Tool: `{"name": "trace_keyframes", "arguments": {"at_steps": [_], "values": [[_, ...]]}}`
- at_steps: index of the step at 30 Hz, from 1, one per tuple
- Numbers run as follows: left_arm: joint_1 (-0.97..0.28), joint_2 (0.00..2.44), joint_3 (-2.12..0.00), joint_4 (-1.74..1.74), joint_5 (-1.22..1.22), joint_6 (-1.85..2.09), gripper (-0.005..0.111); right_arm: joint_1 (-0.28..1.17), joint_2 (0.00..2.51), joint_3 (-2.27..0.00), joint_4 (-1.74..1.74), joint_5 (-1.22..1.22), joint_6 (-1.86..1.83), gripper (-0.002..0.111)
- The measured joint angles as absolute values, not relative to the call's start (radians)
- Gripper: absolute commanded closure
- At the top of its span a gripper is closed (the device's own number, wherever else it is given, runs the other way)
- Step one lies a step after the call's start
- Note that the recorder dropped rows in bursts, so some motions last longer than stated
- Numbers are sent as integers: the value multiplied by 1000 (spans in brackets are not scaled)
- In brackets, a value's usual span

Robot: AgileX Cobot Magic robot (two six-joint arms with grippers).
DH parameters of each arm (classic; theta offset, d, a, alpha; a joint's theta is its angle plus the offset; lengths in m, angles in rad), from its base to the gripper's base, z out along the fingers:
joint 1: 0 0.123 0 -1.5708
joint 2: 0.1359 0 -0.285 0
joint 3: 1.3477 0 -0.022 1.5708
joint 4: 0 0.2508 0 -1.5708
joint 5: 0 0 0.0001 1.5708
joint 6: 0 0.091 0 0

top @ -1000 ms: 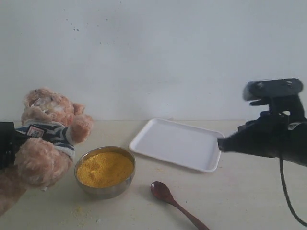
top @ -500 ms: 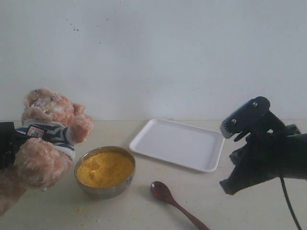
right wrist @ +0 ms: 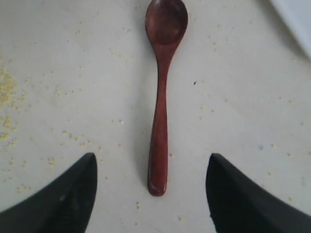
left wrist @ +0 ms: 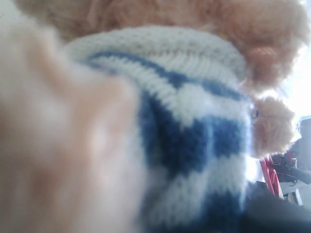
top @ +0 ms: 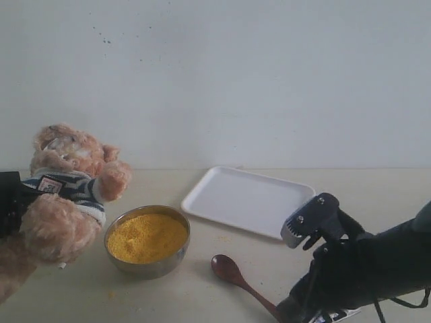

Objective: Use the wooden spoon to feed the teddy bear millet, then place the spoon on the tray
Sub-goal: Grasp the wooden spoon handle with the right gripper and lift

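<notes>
Wooden spoon lay flat on the counter, empty, not yet picked up. Its handle end sat between the right hand's two fingers and its oval bowl pointed straight away from the hand. Right hand was open, one finger on each side of the handle tip, neither touching it. Loose yellow grains were scattered on the counter beside the handle.

Beyond the spoon's bowl end, further from the right hand, stood the metal bowl heaped with millet. The tray lay off to the side, near the hand, with nothing on it. Teddy bear was tilted just past the metal bowl, against the left hand. That hand's fingers were hidden behind the plush, so its grip could not be told.

Likely step: closing on the handle.

Risks:
- The handle was thin and flush with the counter, so fingers closing too high would miss it or skid it away.
- A pinch at the very tip leaves a long lever, so the spoon could swivel in the grip and dump the millet.
- Grains under the handle could let it roll.
</notes>
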State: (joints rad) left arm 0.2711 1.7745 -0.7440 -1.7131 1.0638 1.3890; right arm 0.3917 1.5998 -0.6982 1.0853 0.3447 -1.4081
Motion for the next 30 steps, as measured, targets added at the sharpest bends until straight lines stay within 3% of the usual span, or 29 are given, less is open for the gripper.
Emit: {"name": "trace_keyframes", "arguments": {"at_steps": [11,25,27,30], "values": [[271,1774,-744,-1713,1064,1389,103,477,1714,-700,1250,274,-1659,57],[271,1774,-744,-1713,1064,1389,103,487,1817,-716,1291,179,-1647,57],[271,1774,-744,-1713,1064,1389,103,487,1823,-719,1298,179,-1645,62],[271,1774,-744,-1713,1064,1389,103,487,1827,-722,1300,191,-1645,88]]}}
